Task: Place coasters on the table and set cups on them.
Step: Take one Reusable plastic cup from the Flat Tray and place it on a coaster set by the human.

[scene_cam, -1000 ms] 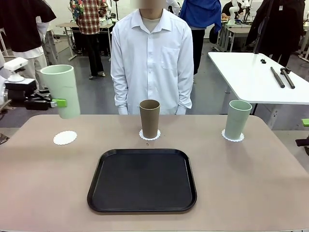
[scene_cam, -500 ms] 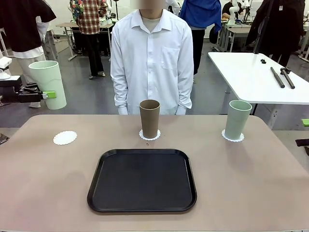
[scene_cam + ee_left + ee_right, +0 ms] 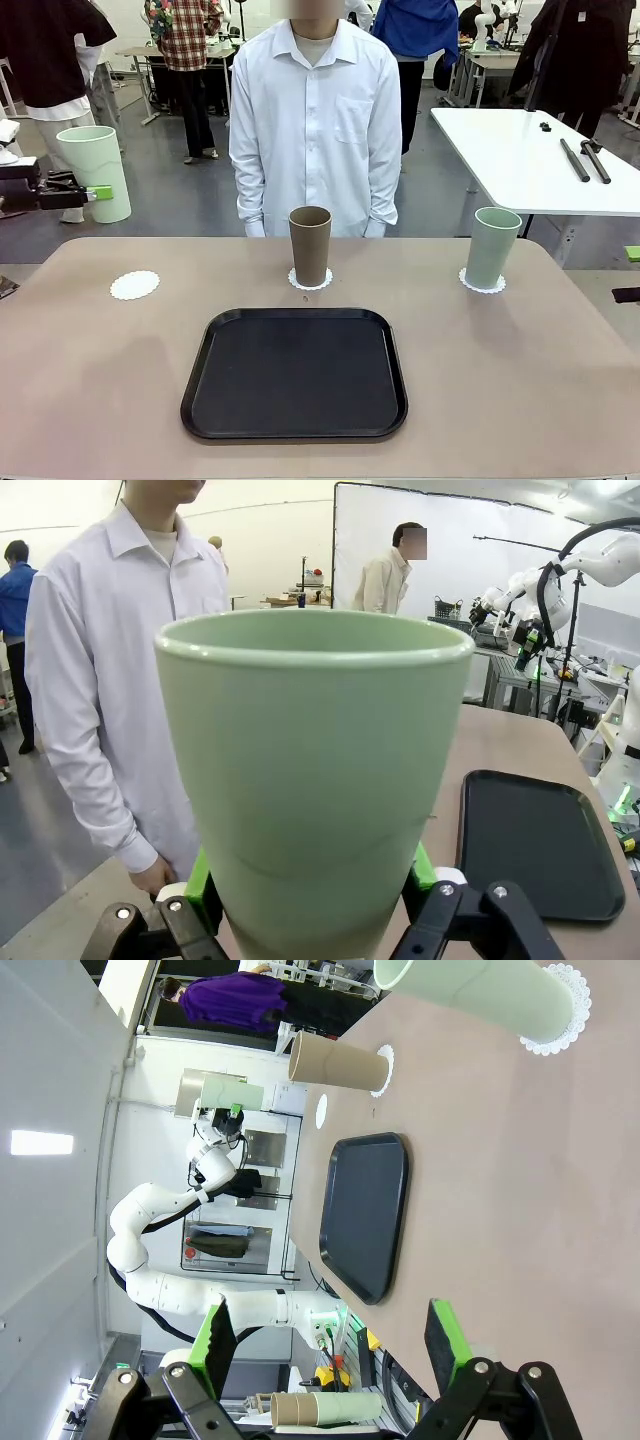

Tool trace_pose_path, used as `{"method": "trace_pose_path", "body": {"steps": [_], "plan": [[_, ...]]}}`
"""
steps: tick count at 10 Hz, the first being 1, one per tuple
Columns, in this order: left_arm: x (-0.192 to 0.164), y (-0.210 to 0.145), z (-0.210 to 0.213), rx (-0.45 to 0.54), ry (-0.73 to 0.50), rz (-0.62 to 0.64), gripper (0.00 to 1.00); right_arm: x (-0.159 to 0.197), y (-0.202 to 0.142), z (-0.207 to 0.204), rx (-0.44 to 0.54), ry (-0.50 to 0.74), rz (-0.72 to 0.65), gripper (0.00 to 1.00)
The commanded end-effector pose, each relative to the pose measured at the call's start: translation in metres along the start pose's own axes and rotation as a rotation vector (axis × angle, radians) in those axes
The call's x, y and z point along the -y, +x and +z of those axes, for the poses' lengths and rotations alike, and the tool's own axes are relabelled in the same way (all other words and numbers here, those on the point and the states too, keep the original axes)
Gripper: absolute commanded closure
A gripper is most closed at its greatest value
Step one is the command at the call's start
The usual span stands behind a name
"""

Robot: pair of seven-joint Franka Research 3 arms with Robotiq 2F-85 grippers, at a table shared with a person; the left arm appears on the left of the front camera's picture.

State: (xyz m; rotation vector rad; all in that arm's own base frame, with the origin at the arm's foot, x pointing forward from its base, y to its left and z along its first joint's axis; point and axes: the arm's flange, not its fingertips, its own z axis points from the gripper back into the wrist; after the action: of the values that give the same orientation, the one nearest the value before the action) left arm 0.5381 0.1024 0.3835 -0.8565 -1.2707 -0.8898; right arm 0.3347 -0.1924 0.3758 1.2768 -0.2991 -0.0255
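Note:
My left gripper [image 3: 88,194] is shut on a pale mint cup [image 3: 95,174] and holds it upright in the air beyond the table's far left corner. In the left wrist view that cup [image 3: 315,770] sits between the green pads [image 3: 203,885]. A bare white coaster [image 3: 135,285] lies on the beige table [image 3: 100,380] at the left. On its own coaster [image 3: 310,281], the brown cup [image 3: 310,245] stands at mid-table. At the right, a second mint cup [image 3: 492,247] rests on a coaster [image 3: 482,284]. My right gripper [image 3: 330,1345] is open and holds nothing.
A black tray [image 3: 295,372] lies on the near middle of the table. A person in a white shirt [image 3: 315,120] stands at the far edge behind the brown cup. A white table [image 3: 530,160] stands at the back right.
My left gripper has carried the mint cup to the left, away from above the bare coaster, and has nearly stopped. The other cups and coasters have not moved.

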Motion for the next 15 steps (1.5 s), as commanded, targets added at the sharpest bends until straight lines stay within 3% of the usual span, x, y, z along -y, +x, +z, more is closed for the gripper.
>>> {"method": "trace_pose_path", "body": {"steps": [1,5,7,11,15], "plan": [[0.000,0.000,-0.001,0.000,-0.002,-0.001,0.15,-0.002,-0.004,-0.002,0.007,0.003,0.006,0.00],[0.000,-0.002,0.000,-0.001,-0.001,0.003,0.15,-0.002,-0.004,-0.002,0.007,0.003,0.006,0.00],[-0.018,-0.033,-0.005,0.087,-0.130,-0.065,0.15,-0.002,-0.004,-0.002,0.007,0.003,0.006,0.00],[-0.034,-0.096,-0.013,0.036,-0.173,-0.113,0.15,-0.002,-0.004,-0.002,0.007,0.003,0.006,0.00],[-0.038,-0.131,-0.019,-0.014,-0.196,-0.096,0.15,-0.002,-0.004,-0.002,0.007,0.003,0.006,0.00]]}}
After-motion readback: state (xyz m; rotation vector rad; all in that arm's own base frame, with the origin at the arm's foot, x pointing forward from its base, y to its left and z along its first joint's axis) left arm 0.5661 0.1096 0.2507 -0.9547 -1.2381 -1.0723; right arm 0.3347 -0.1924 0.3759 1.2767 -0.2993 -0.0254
